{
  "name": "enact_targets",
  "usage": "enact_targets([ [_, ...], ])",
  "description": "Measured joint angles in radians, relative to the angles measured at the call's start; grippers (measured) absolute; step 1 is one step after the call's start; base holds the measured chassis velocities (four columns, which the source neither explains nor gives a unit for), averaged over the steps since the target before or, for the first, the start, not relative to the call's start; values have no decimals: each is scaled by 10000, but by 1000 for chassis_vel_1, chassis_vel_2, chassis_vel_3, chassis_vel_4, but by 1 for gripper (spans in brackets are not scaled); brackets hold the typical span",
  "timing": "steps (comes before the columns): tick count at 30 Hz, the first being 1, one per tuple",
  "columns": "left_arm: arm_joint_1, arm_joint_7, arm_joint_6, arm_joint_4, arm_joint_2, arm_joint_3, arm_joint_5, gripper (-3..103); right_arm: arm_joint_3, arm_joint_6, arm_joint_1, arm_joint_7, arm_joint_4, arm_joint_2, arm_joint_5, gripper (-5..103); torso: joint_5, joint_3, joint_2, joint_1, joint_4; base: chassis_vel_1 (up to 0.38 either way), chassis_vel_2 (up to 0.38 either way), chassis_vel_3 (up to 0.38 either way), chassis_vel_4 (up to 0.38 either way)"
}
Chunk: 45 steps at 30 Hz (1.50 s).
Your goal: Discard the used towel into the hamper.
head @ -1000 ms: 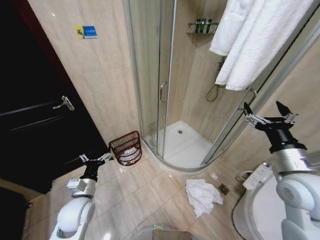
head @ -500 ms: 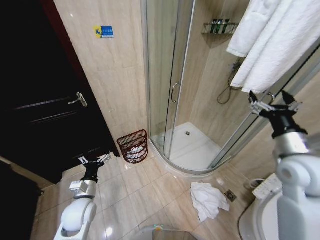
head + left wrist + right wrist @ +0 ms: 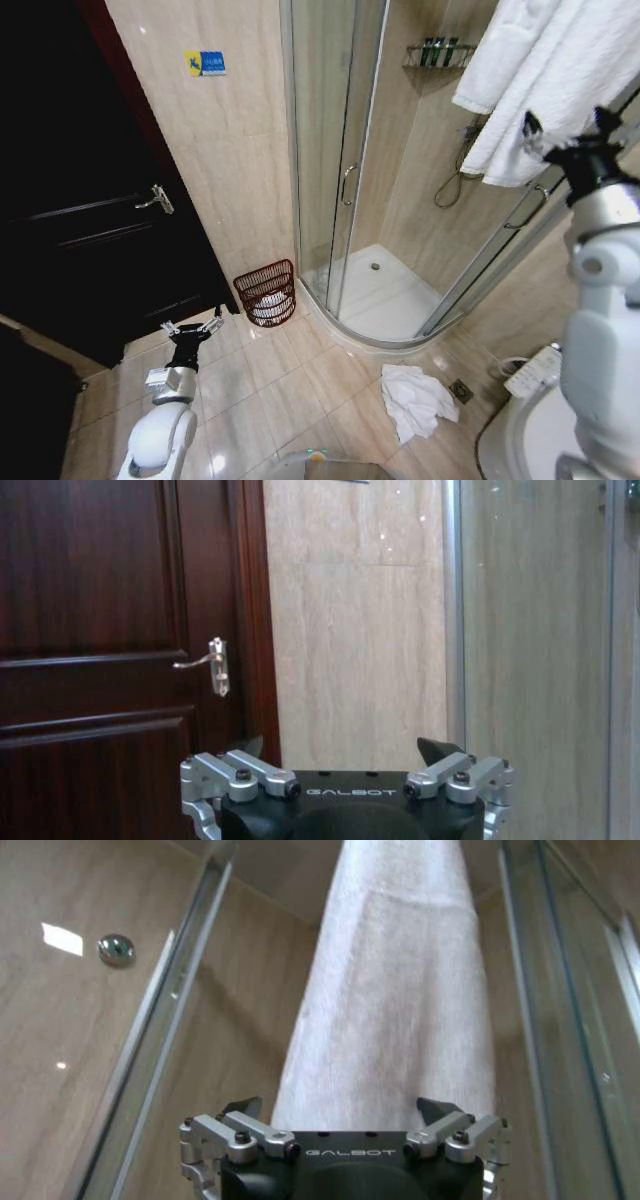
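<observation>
right pincer [image 3: 565, 125], spread and empty, is raised at the hanging towel [image 3: 540, 80], just ahead. the hamper [image 3: 266, 293] sits far below, beyond the spread, empty left pincer [image 3: 192, 325].

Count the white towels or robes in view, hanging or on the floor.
2, maybe 3. A crumpled towel lies on the floor tiles by the shower curb. A white towel or robe hangs over the shower glass, facing the open right gripper. Something white shows inside the hamper.

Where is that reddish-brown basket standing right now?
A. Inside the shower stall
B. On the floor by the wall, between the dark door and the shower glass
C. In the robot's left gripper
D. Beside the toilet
B: the hamper stands on the floor tiles against the beige wall, just left of the shower enclosure.
</observation>
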Motion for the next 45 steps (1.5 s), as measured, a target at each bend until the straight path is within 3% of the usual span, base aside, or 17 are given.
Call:
enact_targets([
  [15, 201, 20, -232, 80, -97, -62, -36, 100, -2738, -520, 4755, 1193, -2318, -957, -216, 100, 3, -1, 2, -1, -2, 0, 0, 0, 0],
  [29, 485, 71, -592, 72, -333, -153, -48, 100, -5318, -614, 8766, 1644, -4747, -523, -238, 100, -3, -1, 2, -2, 1, 0, 0, 0, 0],
  [43, 517, 155, -827, 170, -37, -665, -433, 100, -5836, -912, 9929, 2259, -5794, -266, -187, 101, 1, -1, 2, -2, -2, 0, 0, 0, 0],
  [45, 542, 168, -886, 213, -52, -697, -476, 100, -5843, -894, 9957, 2296, -5881, -154, 73, 92, 0, -1, 2, -1, 0, 0, 0, 0, 0],
])
